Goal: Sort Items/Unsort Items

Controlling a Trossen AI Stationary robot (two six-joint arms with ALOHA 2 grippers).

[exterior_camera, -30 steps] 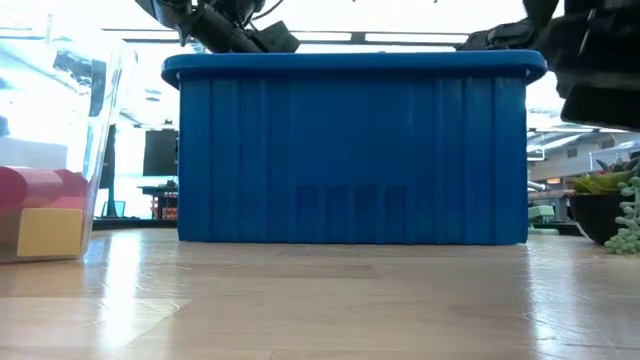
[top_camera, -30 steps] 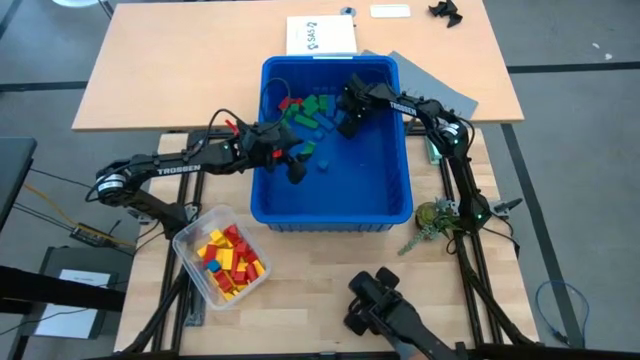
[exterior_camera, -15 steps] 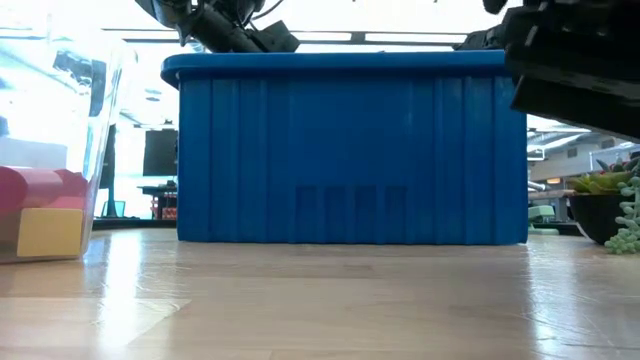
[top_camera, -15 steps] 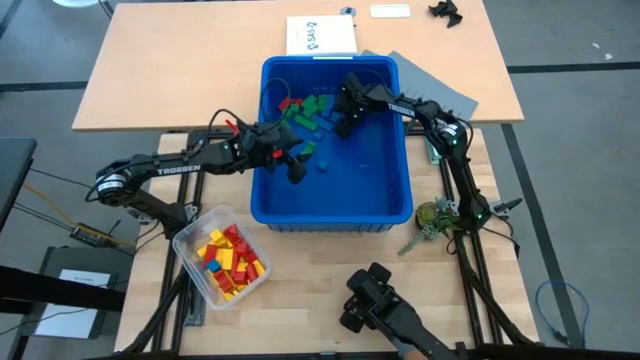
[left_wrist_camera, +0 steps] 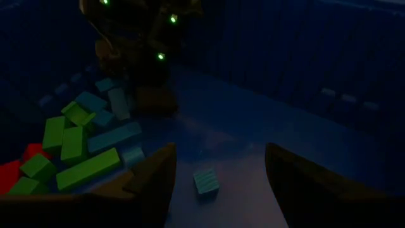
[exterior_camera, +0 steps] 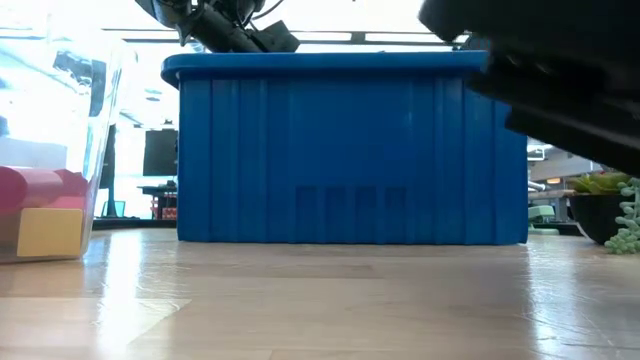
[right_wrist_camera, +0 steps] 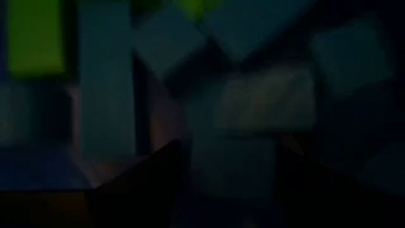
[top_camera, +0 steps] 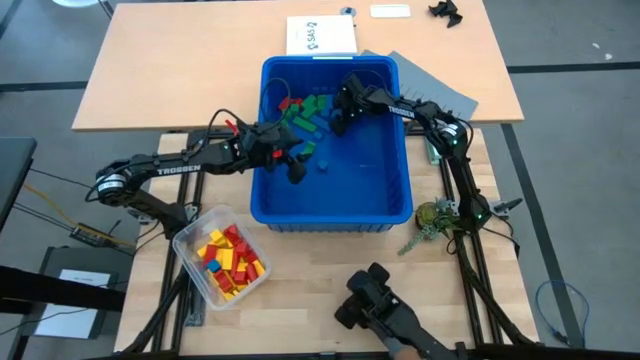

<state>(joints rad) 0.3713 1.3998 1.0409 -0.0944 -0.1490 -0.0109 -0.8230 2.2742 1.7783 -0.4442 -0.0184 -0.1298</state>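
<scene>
Inside the blue bin (top_camera: 400,150), at its far-left corner, sits a pile of blocks (top_camera: 305,112), mostly green w/ a few red and blue; exact count can't be told from above. 1 small blue block (left_wrist_camera: 205,181) lies apart on the bin floor, roughly square, so no clear long axis. Left wrist view shows several green bricks (left_wrist_camera: 87,168) lying flat, long axes at mixed angles, plus red ones (left_wrist_camera: 12,171) at the pile's edge. 2 containers total: the bin, and a clear tub (top_camera: 188,243) on the table near the bin's near-left corner, holding red and yellow blocks (top_camera: 228,262) w/ a bit of blue, heaped w/o order. 2 arms at work. Left gripper (top_camera: 297,168) hangs inside the bin just beside the lone blue block, fingers (left_wrist_camera: 152,180) spread apart, nothing betw. them. Right gripper (top_camera: 340,118) is down at the pile's right edge; its wrist view is dark, fingers (right_wrist_camera: 142,183) seen w/ a gap over pale blocks, but whether it grips one can't be told. Behind the bin: a white sheet (top_camera: 320,36) and a grey sheet (top_camera: 440,88). Small plant (top_camera: 436,217) sits right of the bin.
</scene>
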